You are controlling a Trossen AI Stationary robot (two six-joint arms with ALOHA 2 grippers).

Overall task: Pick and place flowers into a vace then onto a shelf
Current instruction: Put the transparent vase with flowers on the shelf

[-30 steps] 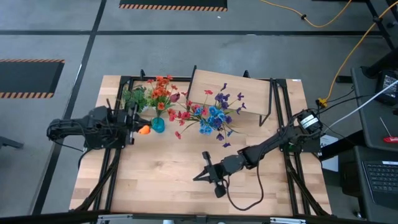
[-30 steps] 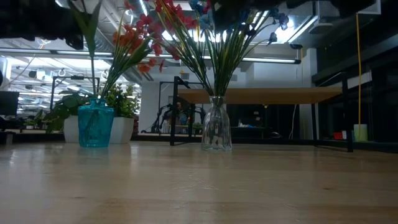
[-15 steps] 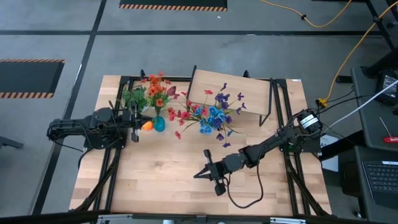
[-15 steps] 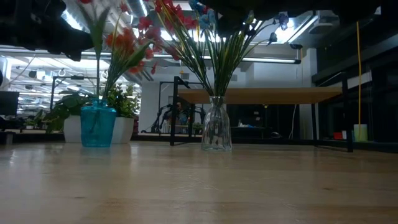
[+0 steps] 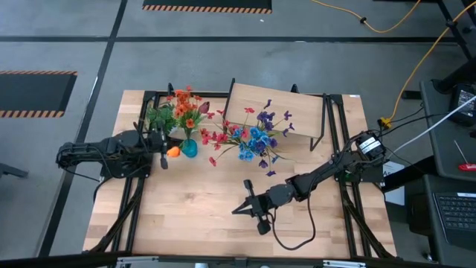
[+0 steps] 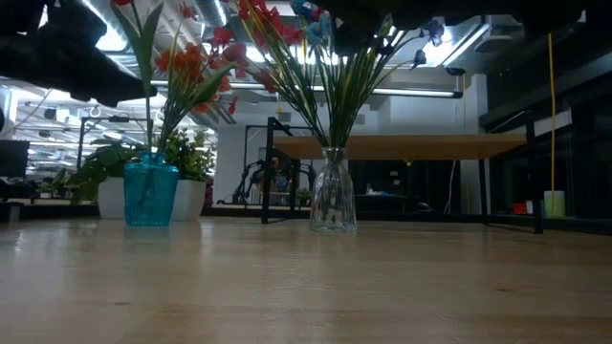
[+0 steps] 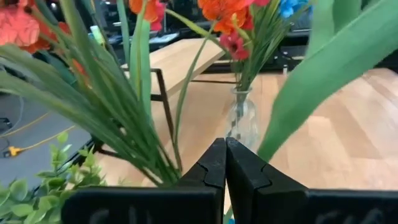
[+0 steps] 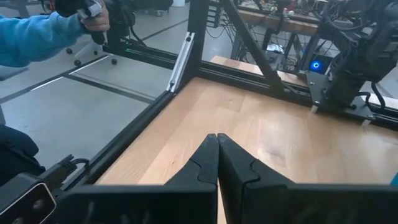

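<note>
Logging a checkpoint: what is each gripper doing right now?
Left gripper: closed, holding a flower stem, beside the blue vase.
Right gripper: closed, holding nothing, over bare table.

I can read no text, label, brand, number or sign anywhere before my jaws or around them, neither on the light-wood plank tabletop point(image 5: 201, 208) nor on anything standing upon it.

robotics lab: floor hazard tape point(image 5: 207, 7)
</note>
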